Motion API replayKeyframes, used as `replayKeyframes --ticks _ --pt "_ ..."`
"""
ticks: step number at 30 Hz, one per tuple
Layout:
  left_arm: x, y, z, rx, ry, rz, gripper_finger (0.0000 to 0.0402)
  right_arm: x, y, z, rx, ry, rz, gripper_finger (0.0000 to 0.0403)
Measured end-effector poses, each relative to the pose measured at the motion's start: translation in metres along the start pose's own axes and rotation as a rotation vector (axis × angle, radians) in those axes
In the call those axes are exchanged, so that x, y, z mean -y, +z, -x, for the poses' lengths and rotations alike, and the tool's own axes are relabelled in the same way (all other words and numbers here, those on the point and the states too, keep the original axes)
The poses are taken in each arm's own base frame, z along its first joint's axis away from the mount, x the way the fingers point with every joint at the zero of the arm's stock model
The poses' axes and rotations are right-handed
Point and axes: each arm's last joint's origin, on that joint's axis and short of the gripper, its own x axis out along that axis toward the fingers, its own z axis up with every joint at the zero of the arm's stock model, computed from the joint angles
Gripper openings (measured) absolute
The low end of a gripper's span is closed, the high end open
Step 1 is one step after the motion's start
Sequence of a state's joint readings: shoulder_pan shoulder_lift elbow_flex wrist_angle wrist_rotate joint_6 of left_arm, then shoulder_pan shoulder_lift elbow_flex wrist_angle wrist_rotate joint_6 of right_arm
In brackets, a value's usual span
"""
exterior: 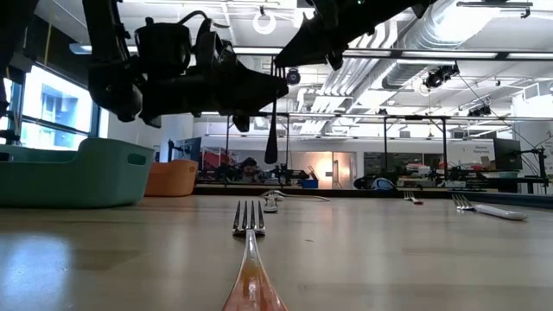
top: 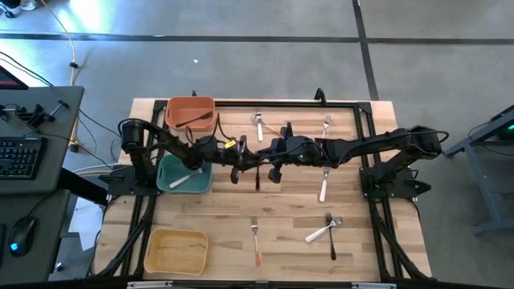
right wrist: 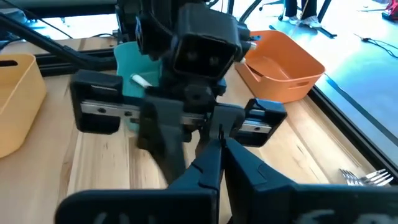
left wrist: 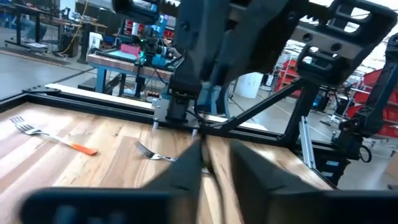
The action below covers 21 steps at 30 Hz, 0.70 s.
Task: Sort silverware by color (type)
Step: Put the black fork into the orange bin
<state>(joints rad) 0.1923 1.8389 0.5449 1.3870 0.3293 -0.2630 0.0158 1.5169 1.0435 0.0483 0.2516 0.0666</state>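
Note:
A black utensil (exterior: 273, 121) hangs upright over the middle of the table, its wider end down. My right gripper (exterior: 282, 59) comes in from the table's right, slanting down, and is shut on the utensil's top. My left gripper (exterior: 270, 86) reaches level from the table's left and is closing on the shaft just below. In the high view the grippers meet at the utensil (top: 257, 172). More silverware lies flat on the table, including an orange-handled fork (exterior: 249, 250), a white-handled spoon (top: 323, 231) and a black fork (top: 332, 238). My left gripper has the utensil's shaft (left wrist: 200, 148) between its two fingers, a little below the top end. The fingers come level from the table's left and lie across the shaft. The utensil hangs clear of the table. My right gripper pinches the utensil's top end (exterior: 276, 66) at its fingertips (right wrist: 214, 155), slanting down from the table's right. The utensil hangs below the fingers, upright and clear of the table.
An orange bin (top: 191, 112) stands at the far left. A teal bin (top: 165, 181) with a white-handled utensil in it is beside my left arm, and a yellow bin (top: 177, 250) is at the near left. More forks (top: 259, 127) (top: 325, 124) lie toward the far edge.

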Motion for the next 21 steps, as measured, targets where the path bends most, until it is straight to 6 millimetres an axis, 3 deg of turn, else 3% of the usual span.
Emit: replayKeyframes --ticks 2,11,21 --pt "-0.003 0.001 0.001 -0.003 -0.011 0.003 0.0013 -0.001 0.0 0.0 0.003 0.011 0.004 0.0" --pt "-0.017 0.008 0.008 -0.037 0.022 0.023 0.0002 -0.001 -0.003 0.0 -0.025 -0.026 0.032 0.0007" --pt "-0.016 0.055 0.031 -0.137 0.113 -0.072 0.0001 0.004 -0.005 0.001 -0.046 -0.191 0.068 0.0078"
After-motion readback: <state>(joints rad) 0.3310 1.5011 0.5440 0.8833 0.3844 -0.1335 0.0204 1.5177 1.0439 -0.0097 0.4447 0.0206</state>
